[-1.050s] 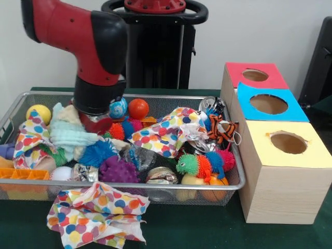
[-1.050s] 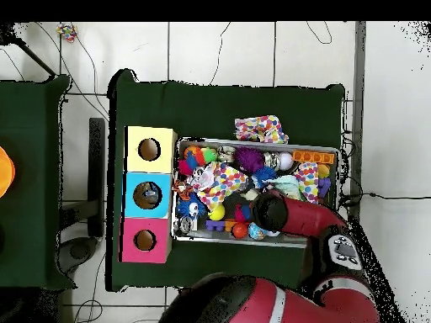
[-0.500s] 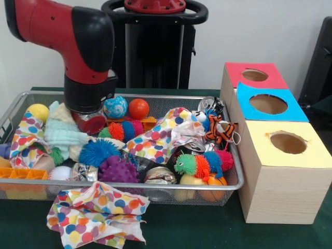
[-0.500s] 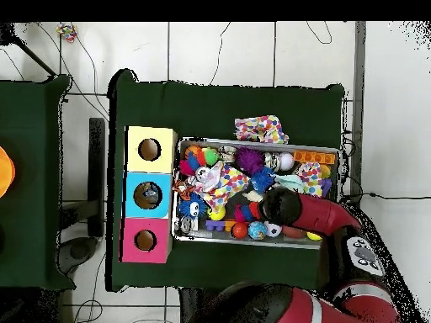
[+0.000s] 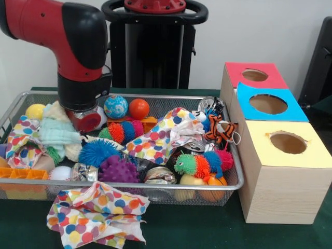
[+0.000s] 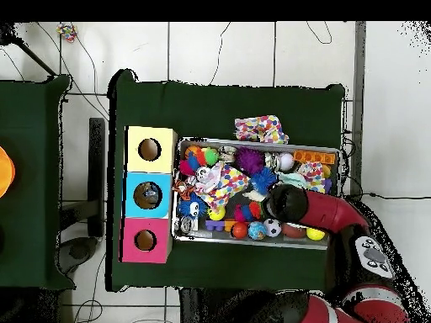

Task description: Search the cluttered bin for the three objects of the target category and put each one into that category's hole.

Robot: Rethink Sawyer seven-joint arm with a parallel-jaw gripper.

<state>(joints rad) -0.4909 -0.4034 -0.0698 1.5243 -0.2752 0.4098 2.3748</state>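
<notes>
The wire bin [image 5: 155, 184] is heaped with toys. A blue patterned ball [image 5: 115, 106], an orange ball [image 5: 138, 108] and a yellow ball [image 5: 35, 111] lie along its far side. Crushed cans [image 5: 160, 174], spiky balls [image 5: 96, 152] and a tiger toy [image 5: 221, 129] sit nearer. My gripper [image 5: 83, 120] hangs under the black wrist, low over the bin's left part beside a pale green cloth [image 5: 58, 132]. Its tip is buried in the clutter. From overhead the wrist [image 6: 286, 202] covers the bin's right-middle. Three boxes stand beside the bin, with a red-topped hole [image 5: 254, 75], blue-topped hole [image 5: 268, 104] and yellow-topped hole [image 5: 288, 142].
A polka-dot cloth [image 5: 96, 212] lies outside the bin on the green table, in front of its near rim. More polka-dot cloths [image 5: 158, 137] are draped over the toys inside. An orange block [image 5: 23, 174] rests at the bin's left front corner.
The arm has moved slightly left in the front view, toward the bin's left end, with the blue patterned ball still in view. The pale green cloth and the polka-dot cloth at the left have shifted.
</notes>
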